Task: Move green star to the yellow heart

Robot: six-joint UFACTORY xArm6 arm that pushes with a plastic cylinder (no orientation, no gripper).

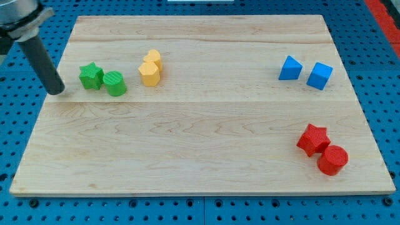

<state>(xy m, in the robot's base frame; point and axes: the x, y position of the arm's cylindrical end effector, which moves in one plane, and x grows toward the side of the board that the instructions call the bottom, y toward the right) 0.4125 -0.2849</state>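
The green star (pixel 91 75) lies near the board's upper left, touching a green cylinder (pixel 115 84) on its right. The yellow heart (pixel 149 73) lies further right, touching a second yellow block (pixel 153 59) just below it. My tip (pixel 56 90) rests on the board left of the green star, with a small gap between them. The dark rod leans up to the view's top left corner.
The wooden board (pixel 200 144) lies on a blue perforated table. A blue triangle-like block (pixel 290 68) and a blue cube (pixel 320 75) sit at the upper right. A red star (pixel 313 139) and a red cylinder (pixel 332 159) sit at the lower right.
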